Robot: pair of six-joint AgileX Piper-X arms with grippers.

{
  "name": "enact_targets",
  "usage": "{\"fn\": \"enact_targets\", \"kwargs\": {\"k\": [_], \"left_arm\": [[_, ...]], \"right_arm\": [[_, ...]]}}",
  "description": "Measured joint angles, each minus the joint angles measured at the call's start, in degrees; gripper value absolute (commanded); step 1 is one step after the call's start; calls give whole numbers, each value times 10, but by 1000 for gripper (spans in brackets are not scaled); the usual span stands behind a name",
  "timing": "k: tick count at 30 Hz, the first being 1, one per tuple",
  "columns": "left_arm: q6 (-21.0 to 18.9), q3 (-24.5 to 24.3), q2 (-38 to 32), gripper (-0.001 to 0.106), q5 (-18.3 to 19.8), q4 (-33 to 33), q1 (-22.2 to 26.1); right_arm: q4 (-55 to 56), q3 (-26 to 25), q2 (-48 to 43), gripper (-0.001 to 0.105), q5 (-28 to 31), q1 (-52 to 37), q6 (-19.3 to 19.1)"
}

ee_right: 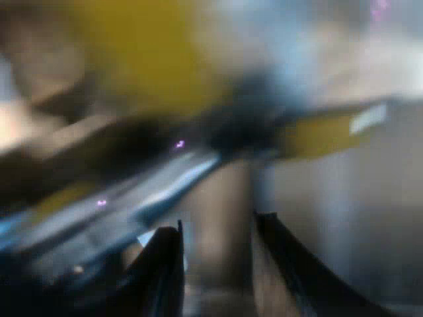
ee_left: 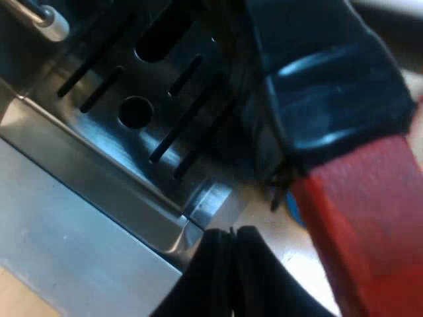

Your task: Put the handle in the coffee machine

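One dark handle [ee_left: 330,86] with its red end [ee_left: 363,231] crosses above the espresso machine's steel drip tray [ee_left: 99,152], close beside the left gripper [ee_left: 231,231], whose two fingers [ee_left: 215,277] are pressed together with nothing between them. The tray has one round hole [ee_left: 135,112], one oval opening [ee_left: 162,39] and several slots [ee_left: 188,122]; one metal tube tip [ee_left: 49,21] pokes in nearby. The right gripper [ee_right: 218,221] is spread and empty, facing a yellow blur I can't make out.
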Motion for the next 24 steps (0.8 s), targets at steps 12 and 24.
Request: {"fn": "enact_targets", "kwargs": {"k": [12,24], "left_arm": [[-11,15,-17,0,-5,-4,-2],[-42,18,-47,0,-15,-5,-18]], "right_arm": [[45,101,-115,31,-120,-1,-5],[190,203,-306,31,-232,-1,2]]}}
